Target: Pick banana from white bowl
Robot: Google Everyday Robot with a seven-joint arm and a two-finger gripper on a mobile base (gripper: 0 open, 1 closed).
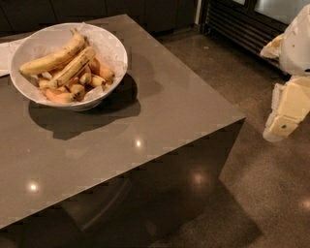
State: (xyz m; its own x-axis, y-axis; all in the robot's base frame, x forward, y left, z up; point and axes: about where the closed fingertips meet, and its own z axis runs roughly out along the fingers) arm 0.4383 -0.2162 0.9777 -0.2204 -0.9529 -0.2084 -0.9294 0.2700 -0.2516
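Note:
The white bowl stands at the back left of a grey table. Two long pale-yellow bananas lie across the top of its contents, one to the left and one just right of it. Several short orange-yellow bananas lie under them. My gripper, cream-coloured, hangs at the right edge of the camera view over the floor, far to the right of the bowl and beyond the table's corner. It holds nothing that I can see.
The table's right corner points toward the arm. A white sheet lies at the left edge behind the bowl. Dark cabinets and a slatted unit stand at the back. Brown floor lies on the right.

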